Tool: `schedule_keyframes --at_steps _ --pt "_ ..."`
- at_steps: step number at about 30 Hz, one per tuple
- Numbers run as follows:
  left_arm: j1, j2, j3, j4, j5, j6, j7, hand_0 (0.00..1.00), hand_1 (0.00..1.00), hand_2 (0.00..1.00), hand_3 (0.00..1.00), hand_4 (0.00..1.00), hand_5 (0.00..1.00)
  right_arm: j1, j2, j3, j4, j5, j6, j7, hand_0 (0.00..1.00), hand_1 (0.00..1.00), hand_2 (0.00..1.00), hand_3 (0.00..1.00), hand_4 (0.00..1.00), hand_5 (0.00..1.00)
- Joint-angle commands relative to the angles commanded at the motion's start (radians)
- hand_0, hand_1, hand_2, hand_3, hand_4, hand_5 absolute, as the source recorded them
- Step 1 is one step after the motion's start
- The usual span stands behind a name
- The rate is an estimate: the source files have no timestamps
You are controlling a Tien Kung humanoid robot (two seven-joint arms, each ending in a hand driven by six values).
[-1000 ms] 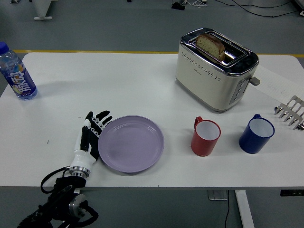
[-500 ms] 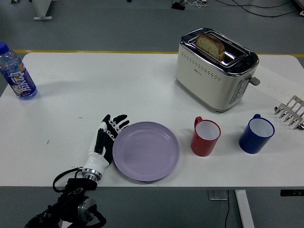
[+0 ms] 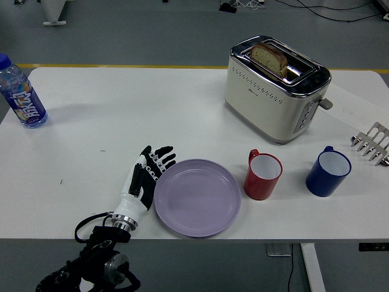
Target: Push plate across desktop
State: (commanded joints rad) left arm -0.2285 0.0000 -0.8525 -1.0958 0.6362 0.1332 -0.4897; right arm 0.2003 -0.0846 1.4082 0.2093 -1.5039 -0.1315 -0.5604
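Observation:
A round lilac plate (image 3: 197,197) lies flat near the table's front edge, its right rim close to a red mug (image 3: 262,175). My left hand (image 3: 149,172) lies flat against the plate's left rim, fingers straight and spread, holding nothing. The black forearm runs down past the table's front edge at lower left. My right hand is out of view.
A blue mug (image 3: 328,172) stands right of the red mug. A cream toaster (image 3: 276,87) with a slice of bread stands at the back. A water bottle (image 3: 22,93) stands at far left. A metal rack (image 3: 372,143) sits at the right edge.
My left hand has moved right along the table, and the plate has slid right with it, from the left-centre towards the red mug.

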Motion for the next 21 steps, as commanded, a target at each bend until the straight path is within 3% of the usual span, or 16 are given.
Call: schedule_keyframes --at_steps 11,21 --pt "0.001 0.0 -0.025 0.002 0.007 0.007 -0.001 0.762 0.79 0.803 0.634 0.517 0.998 0.002 0.001 0.001 0.0 -0.001 0.001 0.0 0.566 0.554 0.686 0.605 0.326 0.3" --pt "0.021 0.0 -0.218 -0.017 0.082 0.029 0.023 0.762 0.789 0.798 0.633 0.518 0.998 0.004 0.001 0.001 0.001 0.0 0.001 -0.002 0.566 0.554 0.686 0.605 0.326 0.3"
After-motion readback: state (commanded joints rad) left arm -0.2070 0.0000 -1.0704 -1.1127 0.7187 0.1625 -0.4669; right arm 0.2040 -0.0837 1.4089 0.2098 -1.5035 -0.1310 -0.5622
